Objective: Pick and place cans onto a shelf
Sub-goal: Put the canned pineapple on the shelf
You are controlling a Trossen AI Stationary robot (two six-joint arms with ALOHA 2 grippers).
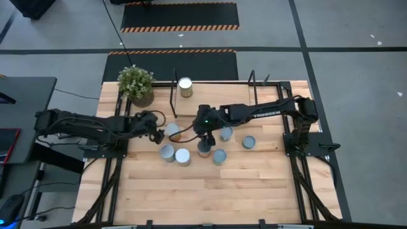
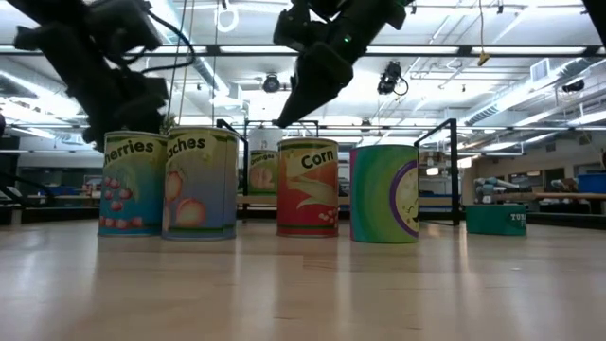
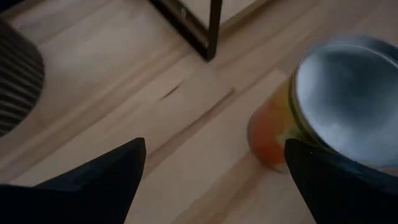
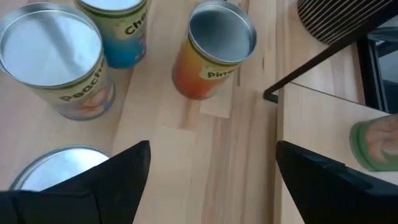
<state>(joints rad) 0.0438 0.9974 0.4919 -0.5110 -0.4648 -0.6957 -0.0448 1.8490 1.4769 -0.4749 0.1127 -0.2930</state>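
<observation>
From above we see one can (image 1: 185, 87) standing alone on the shelf (image 1: 216, 95), a light-wood board between black upright frames at the table's (image 1: 191, 191) far edge, with a potted plant (image 1: 136, 84) at about nine o'clock from it. Every can in sight looks silvery from above, and labels tell what some of them are meant to hold. Seven more cans stand clustered on the table in front of the shelf: an orange-labelled can (image 1: 172, 131), two (image 1: 167, 152) (image 1: 182, 156) side by side just nearer us, one under the right gripper, one (image 1: 219, 156) at about four o'clock of it, one (image 1: 226, 133) beside that arm, and one (image 1: 248, 142) further off at three o'clock.

The left gripper (image 1: 154, 135) reaches in from nine o'clock, its jaws spread wide and holding nothing. In its wrist view the orange-labelled can (image 3: 311, 118) lies just ahead of one dark finger (image 3: 339, 186), near it, though we cannot tell whether they touch.

The right gripper (image 1: 203, 143) hangs over the middle of the cluster, jaws likewise spread and holding nothing. A can sits directly under it, mostly hidden from above; in the wrist view its rim (image 4: 56, 165) shows beside one finger (image 4: 93, 186). Ahead of those jaws stand a peach-labelled can (image 4: 56, 59), a blue-labelled can (image 4: 121, 31) and the orange-labelled can (image 4: 214, 50), all apart from the fingers.
</observation>
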